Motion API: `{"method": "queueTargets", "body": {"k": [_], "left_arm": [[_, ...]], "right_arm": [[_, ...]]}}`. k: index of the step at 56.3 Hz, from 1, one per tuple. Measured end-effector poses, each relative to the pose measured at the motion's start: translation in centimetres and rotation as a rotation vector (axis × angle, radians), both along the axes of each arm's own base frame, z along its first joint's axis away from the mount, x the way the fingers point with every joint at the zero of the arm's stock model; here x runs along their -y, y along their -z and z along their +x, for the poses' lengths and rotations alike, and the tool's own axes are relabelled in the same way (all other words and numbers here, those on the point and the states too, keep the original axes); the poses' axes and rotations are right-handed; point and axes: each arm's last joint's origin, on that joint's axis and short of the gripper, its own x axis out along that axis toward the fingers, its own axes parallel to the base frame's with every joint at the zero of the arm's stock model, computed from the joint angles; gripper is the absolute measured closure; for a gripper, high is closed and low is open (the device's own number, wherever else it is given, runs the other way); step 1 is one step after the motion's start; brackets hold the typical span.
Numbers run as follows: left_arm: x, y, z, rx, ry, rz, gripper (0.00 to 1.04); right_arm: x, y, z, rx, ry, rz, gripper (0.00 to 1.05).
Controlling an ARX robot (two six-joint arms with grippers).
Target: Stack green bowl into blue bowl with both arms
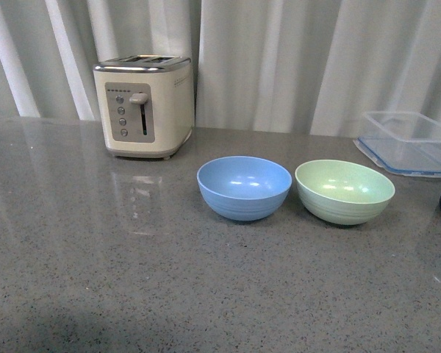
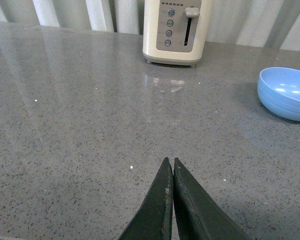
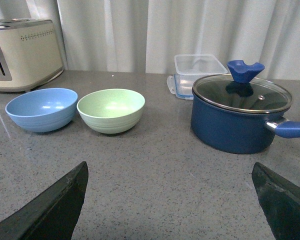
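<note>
Bowls stand side by side on the grey speckled counter (image 1: 132, 279), both upright and empty. In the front view the blue bowl (image 1: 244, 187) is on the left and the green bowl (image 1: 345, 191) just beside it on the right, with only a thin gap showing between their rims. A cream two-slot toaster (image 1: 143, 105) stands behind and to the left of the blue bowl, close to the pale curtain (image 1: 279, 59) that hangs along the back of the counter. A clear plastic container (image 1: 408, 140) sits behind and to the right of the green bowl. In the right wrist view a dark blue pot (image 3: 230, 130) stands to the right of the green bowl, in front of the container, under a glass lid (image 3: 242, 95) with a blue knob (image 3: 245, 70). The left gripper (image 2: 171, 161) hangs low over bare counter with its two dark fingers (image 2: 157, 210) pressed together and nothing between them; the toaster is ahead of it and the blue bowl well off to its right. The right gripper (image 3: 170, 167) is spread wide, its fingers (image 3: 60, 210) far apart at the edges of its own view and empty, with bare counter between them and both bowls and the pot ahead, apart from it.
</note>
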Motion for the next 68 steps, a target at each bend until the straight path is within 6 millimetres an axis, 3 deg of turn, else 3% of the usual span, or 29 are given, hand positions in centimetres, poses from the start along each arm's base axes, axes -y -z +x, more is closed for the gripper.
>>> {"method": "queueTargets", "body": {"k": [6, 68], "left_arm": [[0.0, 0.7, -0.7, 0.007, 0.0, 0.0, 1.01], [0.0, 0.4, -4.2, 0.017, 0.002, 0.0, 1.01]], "right_arm": [[0.0, 0.0, 0.0, 0.0, 0.0, 0.0, 0.1], [0.0, 0.0, 0.0, 0.0, 0.0, 0.0, 0.1]]}}
